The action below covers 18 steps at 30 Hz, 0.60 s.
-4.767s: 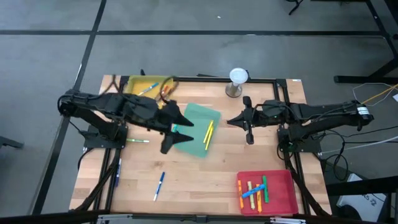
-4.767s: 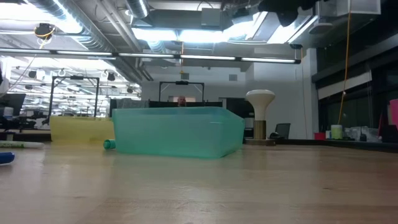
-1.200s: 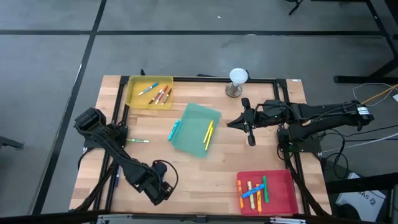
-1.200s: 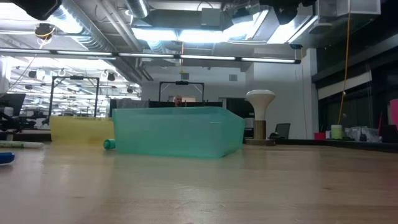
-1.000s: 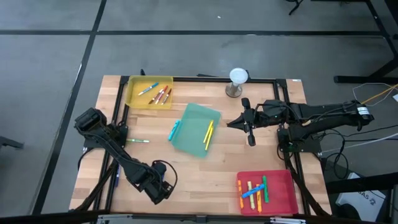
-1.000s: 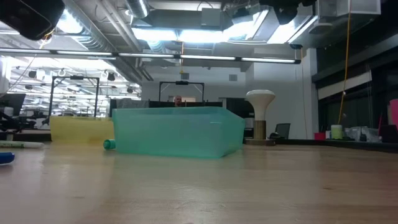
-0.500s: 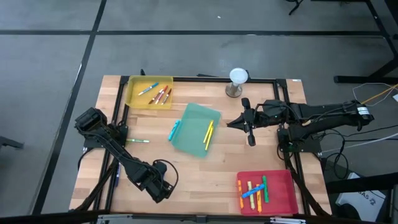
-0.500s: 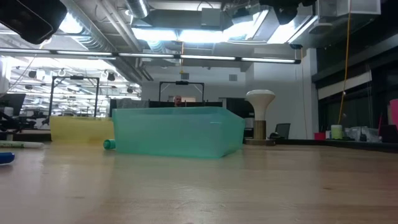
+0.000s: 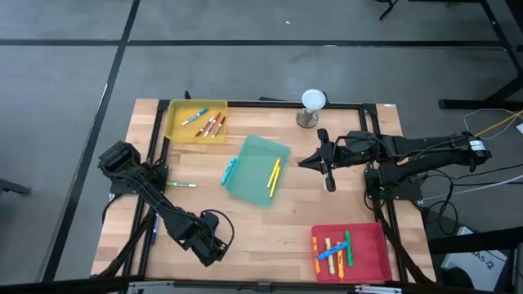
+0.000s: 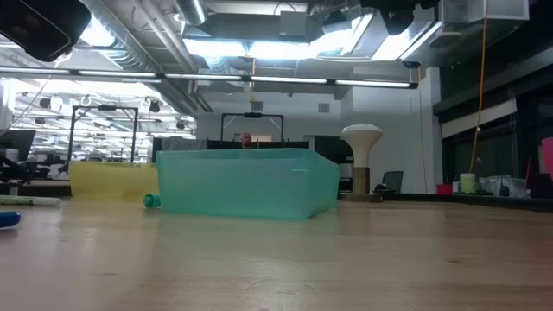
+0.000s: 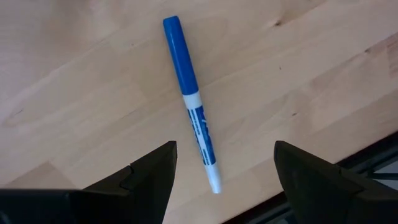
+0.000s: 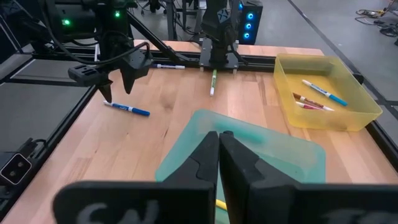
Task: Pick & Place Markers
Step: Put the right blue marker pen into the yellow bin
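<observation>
Thin pen-like markers, scattered flat across the wooden table

1 blue-capped, blue-barrelled marker (image 11: 193, 107) lies flat on bare wood; a green marker (image 9: 182, 185) lies near the left edge; others rest in coloured trays.

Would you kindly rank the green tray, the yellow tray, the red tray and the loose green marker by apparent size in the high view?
1. Red plastic tray and green plastic tray: too alike to separate.
3. Yellow plastic tray, somewhat smaller.
4. Loose green marker, by far the smallest.
</observation>
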{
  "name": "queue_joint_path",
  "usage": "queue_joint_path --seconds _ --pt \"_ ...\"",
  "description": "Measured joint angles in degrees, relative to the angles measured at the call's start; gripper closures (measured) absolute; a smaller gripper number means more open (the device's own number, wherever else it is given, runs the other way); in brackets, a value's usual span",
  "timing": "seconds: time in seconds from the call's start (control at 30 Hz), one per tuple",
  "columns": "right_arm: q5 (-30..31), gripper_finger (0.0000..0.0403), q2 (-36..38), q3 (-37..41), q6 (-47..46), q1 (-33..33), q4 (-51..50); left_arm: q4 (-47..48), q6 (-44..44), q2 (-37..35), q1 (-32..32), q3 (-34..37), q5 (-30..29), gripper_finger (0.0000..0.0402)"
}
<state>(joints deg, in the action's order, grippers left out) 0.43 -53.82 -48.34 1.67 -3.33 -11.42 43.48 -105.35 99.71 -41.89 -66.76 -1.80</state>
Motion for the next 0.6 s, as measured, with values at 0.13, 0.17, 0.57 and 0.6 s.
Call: queue_joint_path --seconds 0.13,0.17,0.57,0.6 --pt "0.0 0.0389 0.0 0.0 0.0 0.0 0.0 0.1 -0.3 -1.1 0.0 0.0 -0.3 0.0141" --pt "0.0 0.0389 0.0 0.0 0.0 0.0 0.0 0.3 -0.2 -1.5 0.0 0.0 -0.3 0.0141" --pt "0.0 0.0389 0.0 0.0 0.1 0.0 0.0 5.0 -3.4 -3.2 0.0 0.0 -1.3 0.0141" --pt "0.0 0.0389 0.0 0.0 0.1 0.0 0.0 5.6 -3.9 -3.2 0.0 0.0 -1.5 0.0141"
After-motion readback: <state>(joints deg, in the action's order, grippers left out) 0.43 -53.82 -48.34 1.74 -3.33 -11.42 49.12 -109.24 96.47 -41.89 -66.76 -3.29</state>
